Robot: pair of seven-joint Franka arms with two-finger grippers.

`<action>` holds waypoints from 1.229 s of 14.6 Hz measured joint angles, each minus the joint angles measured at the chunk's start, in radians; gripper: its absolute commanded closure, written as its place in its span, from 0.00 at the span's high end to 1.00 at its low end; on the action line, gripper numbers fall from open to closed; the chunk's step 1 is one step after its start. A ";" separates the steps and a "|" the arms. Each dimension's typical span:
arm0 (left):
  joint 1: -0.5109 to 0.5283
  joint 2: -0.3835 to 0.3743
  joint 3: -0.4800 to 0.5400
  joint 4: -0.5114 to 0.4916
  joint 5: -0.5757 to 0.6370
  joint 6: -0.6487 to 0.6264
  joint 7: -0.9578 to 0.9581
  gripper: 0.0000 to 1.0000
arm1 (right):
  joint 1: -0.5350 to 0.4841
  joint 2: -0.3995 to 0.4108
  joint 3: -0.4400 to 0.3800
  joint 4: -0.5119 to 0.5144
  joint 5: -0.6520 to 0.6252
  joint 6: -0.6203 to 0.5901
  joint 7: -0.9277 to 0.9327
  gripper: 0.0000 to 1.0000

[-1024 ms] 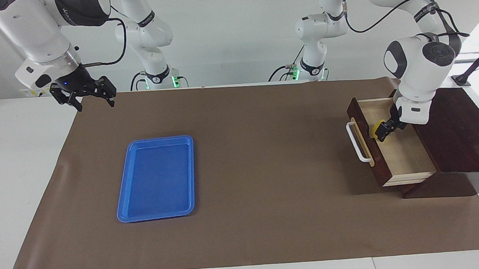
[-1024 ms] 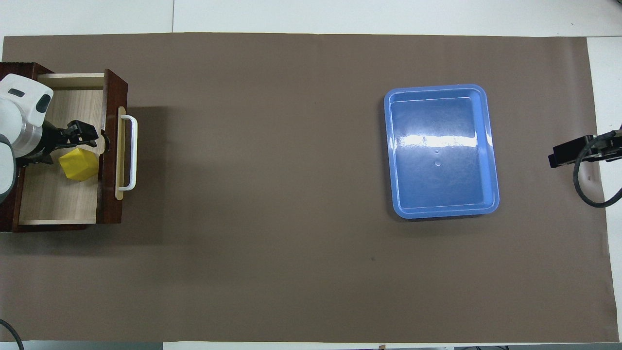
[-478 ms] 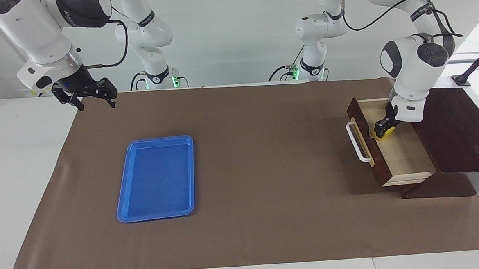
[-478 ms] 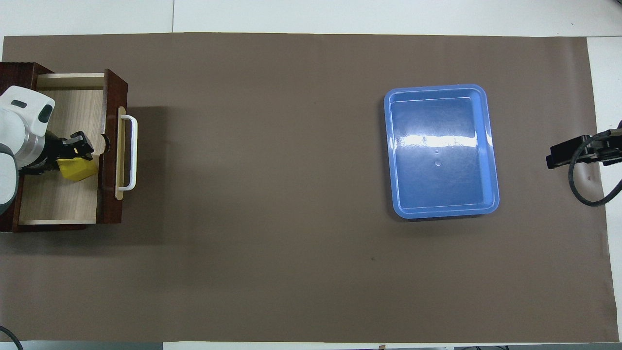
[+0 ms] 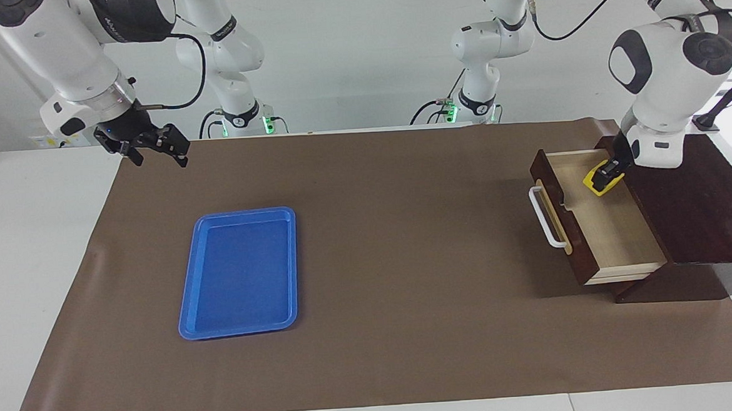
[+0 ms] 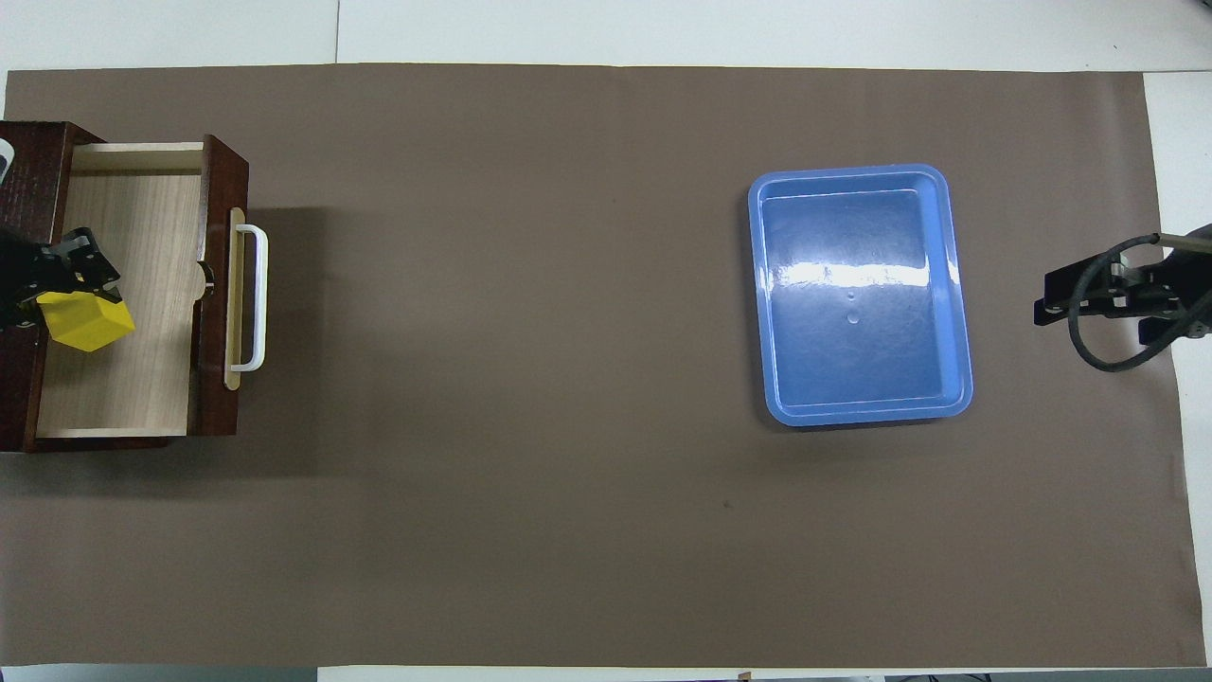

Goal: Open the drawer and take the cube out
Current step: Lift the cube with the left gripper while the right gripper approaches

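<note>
The dark wooden drawer (image 5: 615,233) stands pulled open from its cabinet (image 5: 698,207), with its white bar handle (image 5: 545,221) facing the mat. My left gripper (image 5: 604,176) is shut on the yellow cube (image 5: 598,182) and holds it tilted in the air over the drawer's inner end, by the cabinet's front edge. In the overhead view the cube (image 6: 87,322) hangs in the left gripper (image 6: 68,301) over the pale drawer floor (image 6: 142,227). My right gripper (image 5: 156,155) is open and empty, raised over the mat's edge at the right arm's end of the table.
An empty flat blue tray (image 5: 241,271) lies on the brown mat toward the right arm's end; it also shows in the overhead view (image 6: 857,294). The right gripper (image 6: 1051,308) hangs just off the tray's side.
My left gripper has lifted the cube off the drawer floor and drawn it back toward the cabinet. My right gripper has shifted slightly in over the mat.
</note>
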 measured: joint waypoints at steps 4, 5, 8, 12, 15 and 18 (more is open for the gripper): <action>-0.022 -0.057 -0.028 0.031 -0.041 -0.128 -0.221 0.00 | 0.004 -0.003 0.014 -0.027 0.078 0.000 0.238 1.00; -0.048 -0.066 -0.034 0.029 -0.051 -0.142 -0.304 0.00 | 0.005 -0.003 0.022 -0.033 0.098 0.000 0.305 1.00; -0.137 -0.070 -0.043 0.021 -0.093 -0.147 -0.591 0.00 | 0.039 0.008 0.043 -0.045 0.159 0.000 0.520 1.00; -0.228 -0.083 -0.046 -0.038 -0.147 -0.084 -0.901 0.00 | 0.098 0.053 0.047 -0.049 0.277 0.029 0.788 1.00; -0.295 -0.130 -0.047 -0.169 -0.194 0.073 -1.106 0.00 | 0.172 0.097 0.047 -0.051 0.376 0.088 0.980 1.00; -0.401 -0.176 -0.047 -0.260 -0.206 0.215 -1.392 0.00 | 0.272 0.146 0.049 -0.057 0.473 0.187 1.167 1.00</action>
